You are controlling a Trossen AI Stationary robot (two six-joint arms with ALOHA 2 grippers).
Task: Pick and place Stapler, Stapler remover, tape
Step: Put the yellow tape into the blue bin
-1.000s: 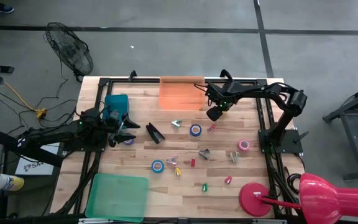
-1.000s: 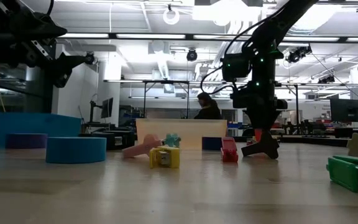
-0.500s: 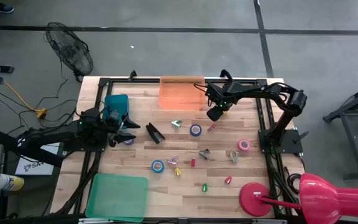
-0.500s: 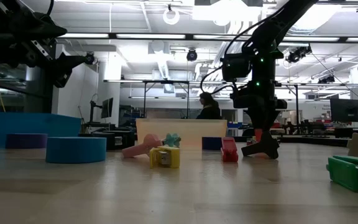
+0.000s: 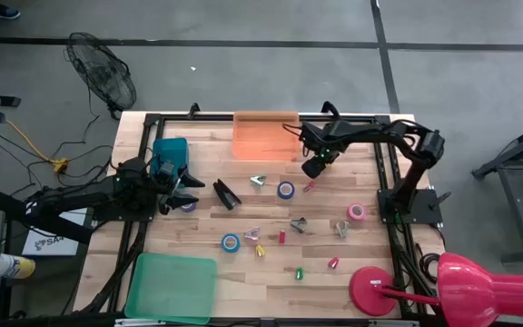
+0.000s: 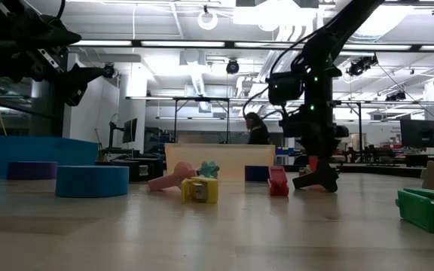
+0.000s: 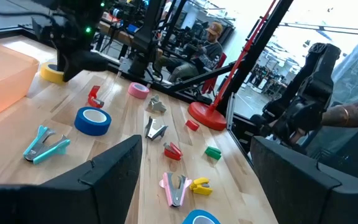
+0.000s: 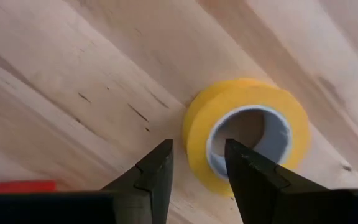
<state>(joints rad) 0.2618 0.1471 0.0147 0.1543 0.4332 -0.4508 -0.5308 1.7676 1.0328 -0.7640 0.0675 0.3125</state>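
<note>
A yellow tape roll lies flat on the wood, and it also shows in the left wrist view. My right gripper points down over it, slightly open. One finger is outside the ring and the other is over its centre hole. The black stapler lies left of the table's middle. My left gripper is wide open and empty beside the blue bin. Blue tape rolls, a pink roll and a purple roll lie flat. My right gripper comes from above, pointing down, with its fingers on either side of the yellow roll's wall. I cannot tell whether they touch it. The roll lies flat on the table.
An orange bin stands at the far edge and a green tray lies at the near left. A red lamp base stands at the near right. Small claw pieces and coloured bits lie about the middle.
My right gripper has gone down a little over the yellow tape roll.
</note>
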